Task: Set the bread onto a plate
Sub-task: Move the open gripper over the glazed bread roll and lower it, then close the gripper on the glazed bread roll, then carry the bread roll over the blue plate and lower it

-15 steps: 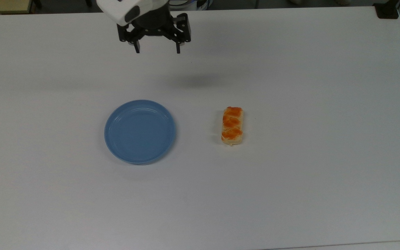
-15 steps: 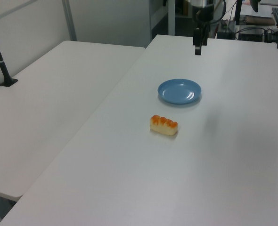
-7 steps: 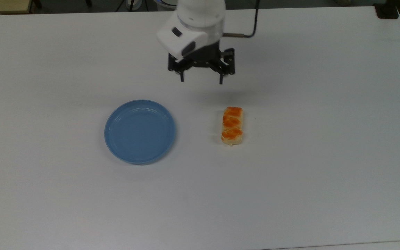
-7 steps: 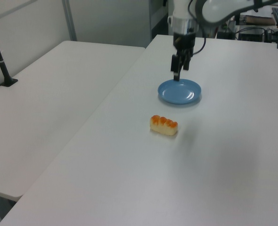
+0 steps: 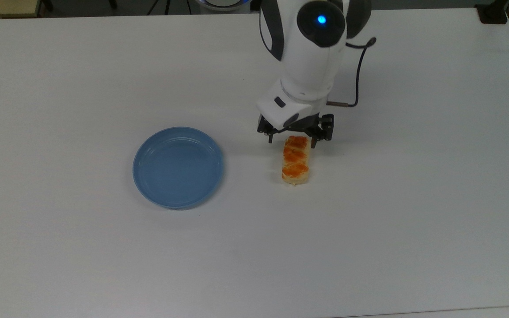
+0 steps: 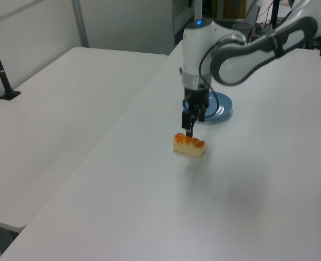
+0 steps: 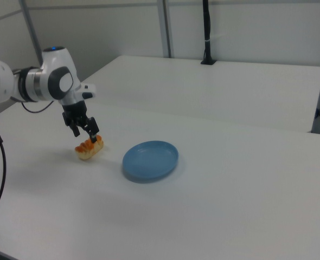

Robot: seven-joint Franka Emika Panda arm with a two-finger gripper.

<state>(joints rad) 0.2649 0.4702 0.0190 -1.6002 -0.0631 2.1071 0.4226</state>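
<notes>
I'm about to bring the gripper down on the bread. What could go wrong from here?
1. The open gripper is over the far end of the bread, not its middle; an end grasp may let the bread tip or slip out.
2. One finger looks very near the bread's edge in the top view, so coming straight down might press on the bread rather than straddle it.
3. The plate lies apart to the top view's left; a weak hold could drop the bread on the way.

Open pincer (image 7: 86, 133) over bread (image 7: 89, 148), plate (image 7: 149, 160) w/ nothing on it
</notes>
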